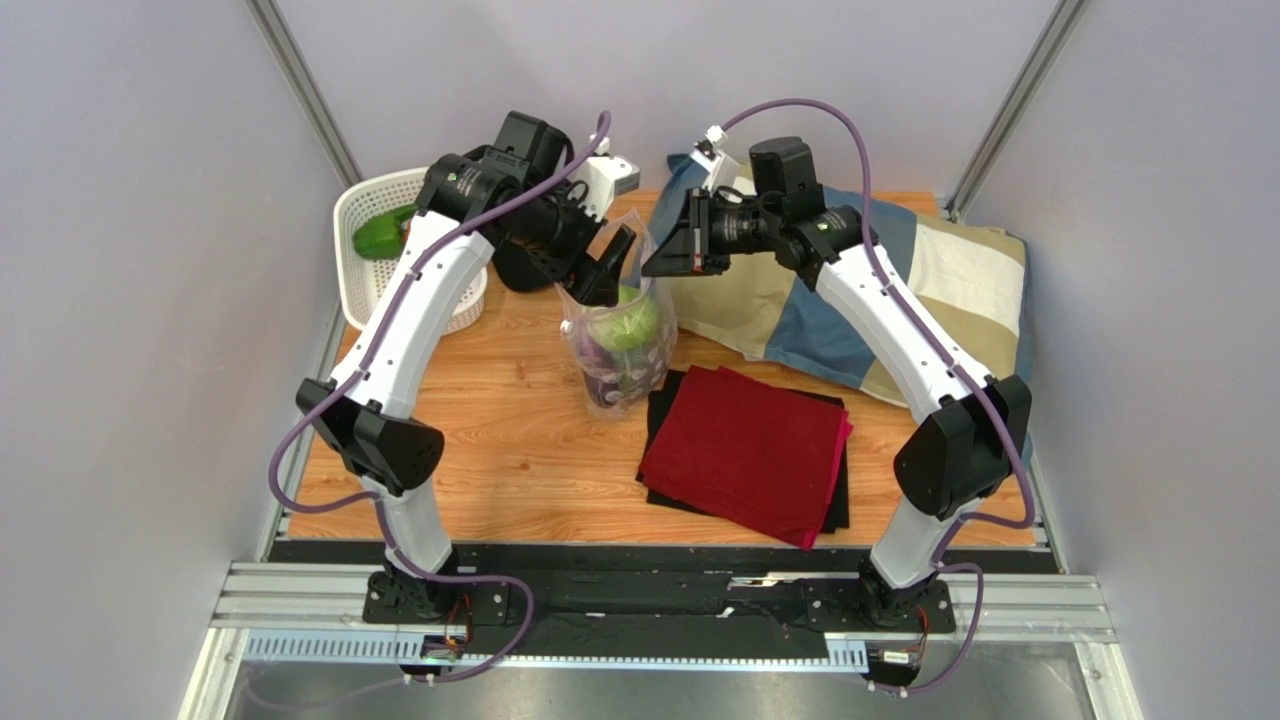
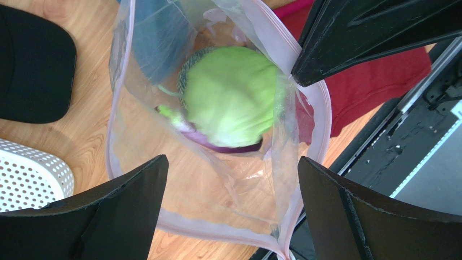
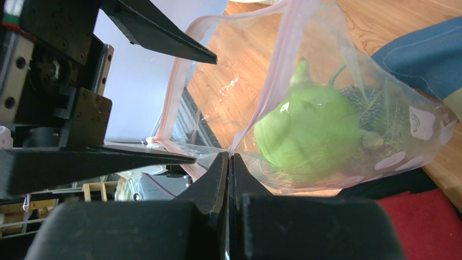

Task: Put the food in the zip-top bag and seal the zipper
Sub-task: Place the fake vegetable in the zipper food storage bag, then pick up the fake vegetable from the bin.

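The clear zip-top bag stands open on the wooden table, and its pink-white zipper rims the mouth. Inside lie the pale green cabbage, the purple eggplant and the netted melon. My left gripper is open and empty, just above the bag's mouth. My right gripper is shut on the bag's zipper rim and holds that side up. The cabbage and the melon show through the plastic. A green pepper lies in the basket. The pumpkin is out of view.
The white perforated basket stands at the back left. A red cloth on a black one lies right of the bag. A patchwork cushion fills the back right. The table's front rail runs near the arm bases.
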Robot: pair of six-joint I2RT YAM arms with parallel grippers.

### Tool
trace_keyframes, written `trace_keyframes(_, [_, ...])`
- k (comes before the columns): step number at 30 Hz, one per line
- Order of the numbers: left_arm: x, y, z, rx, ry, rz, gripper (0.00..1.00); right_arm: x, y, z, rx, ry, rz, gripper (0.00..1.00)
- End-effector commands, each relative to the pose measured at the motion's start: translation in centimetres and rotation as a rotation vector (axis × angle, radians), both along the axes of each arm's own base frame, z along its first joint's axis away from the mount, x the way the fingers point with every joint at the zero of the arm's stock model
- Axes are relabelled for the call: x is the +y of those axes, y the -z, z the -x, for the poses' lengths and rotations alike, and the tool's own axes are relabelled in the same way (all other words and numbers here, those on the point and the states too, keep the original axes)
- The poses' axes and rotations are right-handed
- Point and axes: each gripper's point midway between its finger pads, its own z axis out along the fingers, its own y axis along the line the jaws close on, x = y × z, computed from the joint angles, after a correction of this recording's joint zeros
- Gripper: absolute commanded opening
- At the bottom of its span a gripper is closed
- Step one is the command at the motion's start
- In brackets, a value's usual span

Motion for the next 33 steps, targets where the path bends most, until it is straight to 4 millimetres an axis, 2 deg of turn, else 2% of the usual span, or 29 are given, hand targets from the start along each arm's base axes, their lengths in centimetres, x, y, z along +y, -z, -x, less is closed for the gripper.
trace_keyframes(1, [1.0,-4.9,0.1,-0.069,-0.021,0.14,0.97,0.2,-3.2,0.3,-0.105,-0.038,-0.036,0.0])
trace_keyframes(4, [1.7,-7.4,-0.3,-0.115,-0.043,0.221,0.96,0.2,-3.4,0.2,-0.119,-0.038,-0.037,0.0])
trace_keyframes(6, [2.9,-8.1,-1.0,-0.106,-0.111,0.279,0.92,0.3,-3.5,0.2,-0.122,-0.04,-0.037,0.0])
trace_keyframes(7, [3.4,-9.5,-1.6,-0.156,-0.139,0.316,0.91,0.4,-3.6,0.1,-0.126,-0.041,-0.04,0.0])
trace_keyframes(9, [5.7,-8.6,-3.4,-0.145,-0.253,0.334,0.91,0.3,-3.4,-0.2,-0.122,-0.033,-0.037,0.0])
trace_keyframes(10, [6.5,-9.3,-4.6,-0.208,-0.281,0.338,0.94,0.4,-3.4,-0.2,-0.127,-0.035,-0.039,0.0])
trace_keyframes(11, [9.1,-8.0,-6.3,-0.21,-0.394,0.305,0.97,0.4,-3.4,-0.3,-0.123,-0.033,-0.039,0.0])
trace_keyframes(13, [11.9,-7.2,-8.9,-0.243,-0.5,0.303,0.99,0.4,-3.2,-0.5,-0.119,-0.029,-0.039,0.0])
trace_keyframes(14, [13.4,-6.2,-9.8,-0.229,-0.555,0.296,0.99,0.5,-3.2,-0.5,-0.122,-0.029,-0.039,0.0])
trace_keyframes(15, [16.7,-5.6,-11.0,-0.214,-0.658,0.309,0.99,0.5,-3.0,-0.6,-0.119,-0.027,-0.037,0.0])
trace_keyframes(17, [19.6,-3.5,-13.2,-0.18,-0.741,0.32,0.99,0.6,-3.0,-0.7,-0.126,-0.028,-0.035,0.0])
trace_keyframes(18, [22.4,-2.7,-14.0,-0.174,-0.807,0.324,0.99,0.5,-2.8,-0.8,-0.122,-0.026,-0.032,0.0])
trace_keyframes(19, [23.8,-1.2,-15.5,-0.167,-0.835,0.321,0.99,0.5,-2.7,-0.9,-0.124,-0.025,-0.031,0.0])
trace_keyframes(21, [26.8,0.4,-17.2,-0.18,-0.91,0.29,0.99,0.6,-2.2,-0.9,-0.109,-0.023,-0.027,0.0])
trace_keyframes(22, [28.7,2.3,-18.5,-0.174,-0.947,0.273,0.99,0.6,-2.1,-1.0,-0.104,-0.022,-0.027,0.0])
trace_keyframes(24, [30.9,3.8,-20.0,-0.202,-0.988,0.218,0.99,0.6,-1.6,-1.1,-0.096,-0.015,-0.021,0.0])
trace_keyframes(25, [31.8,5.6,-21.2,-0.208,-1.01,0.189,0.99,0.6,-1.5,-1.2,-0.098,-0.013,-0.019,0.0])
trace_keyframes(27, [33.2,7.0,-22.4,-0.223,-1.047,0.153,0.99,0.6,-1.2,-1.5,-0.092,-0.007,-0.013,0.0])
trace_keyframes(28, [33.8,8.3,-23.4,-0.219,-1.072,0.143,0.99,0.7,-1.1,-1.5,-0.088,-0.008,-0.013,0.0])
trace_keyframes(30, [34.2,10.1,-25.0,-0.216,-1.078,0.155,0.99,0.6,-1.0,-1.7,-0.09,-0.003,-0.009,0.0])
trace_keyframes(33, [34.2,11.6,-27.1,-0.253,-1.063,0.19,0.99,0.6,-0.7,-1.9,-0.083,-0.004,-0.002,0.0])
